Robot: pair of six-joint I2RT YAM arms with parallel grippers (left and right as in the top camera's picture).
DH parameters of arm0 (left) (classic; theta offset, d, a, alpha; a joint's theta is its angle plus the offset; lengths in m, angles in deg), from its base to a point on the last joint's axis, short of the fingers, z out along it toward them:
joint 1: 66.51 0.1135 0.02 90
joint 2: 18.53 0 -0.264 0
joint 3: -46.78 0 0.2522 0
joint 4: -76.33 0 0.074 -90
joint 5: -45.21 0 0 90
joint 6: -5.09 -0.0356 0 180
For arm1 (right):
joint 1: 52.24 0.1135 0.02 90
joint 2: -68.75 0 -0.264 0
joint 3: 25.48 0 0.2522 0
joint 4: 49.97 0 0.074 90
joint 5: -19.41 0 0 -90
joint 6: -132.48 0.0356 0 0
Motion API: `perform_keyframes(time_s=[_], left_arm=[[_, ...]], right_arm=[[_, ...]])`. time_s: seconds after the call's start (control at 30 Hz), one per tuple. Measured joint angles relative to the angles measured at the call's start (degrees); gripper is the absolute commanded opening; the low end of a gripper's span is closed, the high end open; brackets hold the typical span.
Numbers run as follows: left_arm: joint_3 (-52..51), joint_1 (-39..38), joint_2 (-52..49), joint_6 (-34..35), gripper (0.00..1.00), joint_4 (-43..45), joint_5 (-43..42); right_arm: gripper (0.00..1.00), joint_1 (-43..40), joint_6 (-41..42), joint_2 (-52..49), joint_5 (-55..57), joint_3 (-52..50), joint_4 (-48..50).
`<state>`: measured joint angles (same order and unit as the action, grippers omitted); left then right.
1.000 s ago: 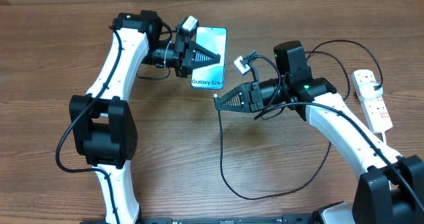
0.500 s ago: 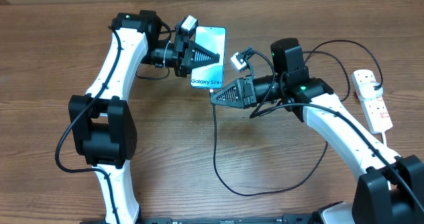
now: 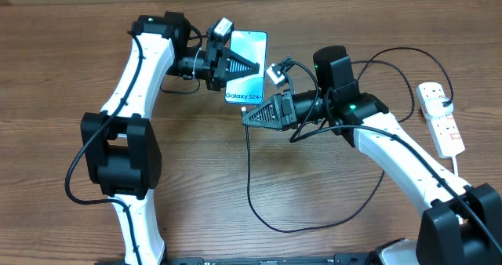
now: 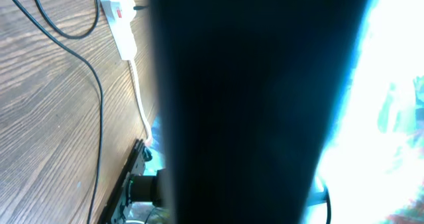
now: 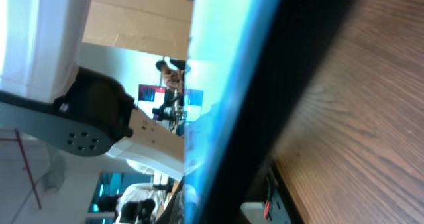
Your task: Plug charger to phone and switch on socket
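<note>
Plug-in step: left end effector [image 3: 255, 67] clamping phone [image 3: 249, 44], right end effector [image 3: 245, 117] pinching charger [image 3: 249, 167] tip just beneath. Next: aligning tip with port, pushing in.

Looking along the phone's edge, very close up.
I am seeing the phone [image 5: 255, 118] cutting across the middle as a dark slanting band, its pale blue screen glowing along the left side. The wooden table [image 5: 358, 118] is showing on the right. A white link [image 5: 40, 32] and dark joint [image 5: 93, 118] of the other arm are sitting at left, with cardboard [image 5: 139, 12] above.
</note>
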<state>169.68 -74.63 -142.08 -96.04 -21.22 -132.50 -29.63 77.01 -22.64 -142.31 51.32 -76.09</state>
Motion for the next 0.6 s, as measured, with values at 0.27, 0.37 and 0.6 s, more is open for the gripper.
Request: perform_keyframes(time_s=[0.27,0.37,0.6], left_arm=[[0.0,0.3,0.0,0.0,0.04,0.1,-0.1],[0.0,0.3,0.0,0.0,0.04,0.2,-0.2],[0.0,0.4,0.0,0.0,0.04,0.5,-0.2]], right_arm=[[0.04,0.3,3.2,0.0,0.9,0.0,2.7],[0.04,0.4,3.7,0.0,1.4,0.0,2.7],[0.04,0.7,4.5,0.0,3.2,0.0,2.8]])
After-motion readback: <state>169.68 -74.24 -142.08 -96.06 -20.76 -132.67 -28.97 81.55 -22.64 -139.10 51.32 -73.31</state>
